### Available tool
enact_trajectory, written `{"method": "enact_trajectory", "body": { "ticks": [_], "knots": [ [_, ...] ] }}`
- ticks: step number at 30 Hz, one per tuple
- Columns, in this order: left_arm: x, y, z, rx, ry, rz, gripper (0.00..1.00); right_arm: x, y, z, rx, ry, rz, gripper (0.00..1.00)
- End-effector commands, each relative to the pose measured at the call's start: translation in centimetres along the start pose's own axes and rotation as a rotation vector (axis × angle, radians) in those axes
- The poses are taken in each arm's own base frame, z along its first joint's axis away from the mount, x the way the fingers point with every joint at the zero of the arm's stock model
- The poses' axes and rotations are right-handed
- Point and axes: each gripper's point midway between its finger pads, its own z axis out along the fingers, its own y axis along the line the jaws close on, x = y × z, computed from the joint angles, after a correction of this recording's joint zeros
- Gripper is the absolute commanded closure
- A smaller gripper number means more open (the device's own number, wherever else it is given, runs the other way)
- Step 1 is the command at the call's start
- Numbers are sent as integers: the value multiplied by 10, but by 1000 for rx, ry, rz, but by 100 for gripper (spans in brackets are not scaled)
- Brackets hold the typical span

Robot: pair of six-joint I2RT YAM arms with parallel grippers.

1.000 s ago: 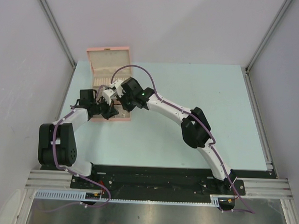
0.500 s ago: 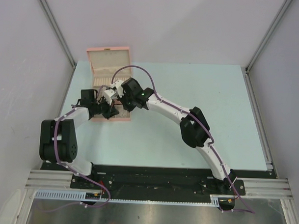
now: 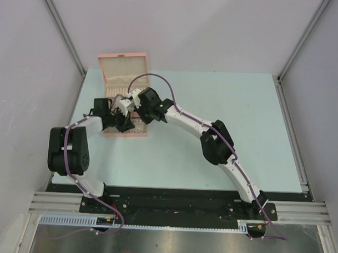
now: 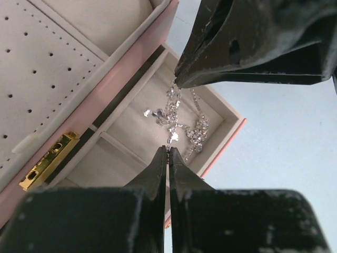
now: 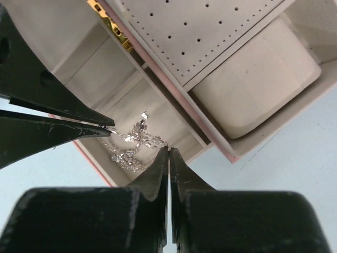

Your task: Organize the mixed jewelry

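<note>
The mixed jewelry [image 4: 176, 124] is a tangle of thin silvery chain and sparkling pieces, hanging over a beige compartment of the open drawer of the pink jewelry box [image 3: 122, 66]. My left gripper [image 4: 167, 149] is shut, with a bit of chain at its tips. My right gripper [image 5: 168, 149] is also shut at the tangle's other end [image 5: 134, 141]. In the top view both grippers meet over the drawer, the left [image 3: 123, 125] and the right [image 3: 125, 109] close together. The chain stretches between the two tips.
The box's raised lid stands at the table's [image 3: 213, 133] back left. A perforated beige earring panel [image 4: 31, 79] and a cushion [image 5: 253, 89] fill the upper tray. A gold clasp [image 4: 50, 161] sits on the tray front. The grey enclosure wall [image 3: 31, 99] is close on the left.
The left arm's elbow has swung a little right and forward, and its gripper has shifted slightly towards the box. The right arm has hardly moved.
</note>
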Motion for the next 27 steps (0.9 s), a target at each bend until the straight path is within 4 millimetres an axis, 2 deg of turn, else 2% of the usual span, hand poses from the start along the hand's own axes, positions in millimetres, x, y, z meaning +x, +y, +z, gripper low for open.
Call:
{"method": "enact_trajectory", "body": {
  "ticks": [1,10,27],
  "knots": [
    [-34,20,-2,-51,-53,26,98,11,11,13,-8,34,-47,100],
    [-29,28,6,-40,-3,-26,93,18,11,23,1,50,-60,100],
    [-31,29,21,-31,62,-39,86,33,32,22,-46,91,-72,99]
  ]
}}
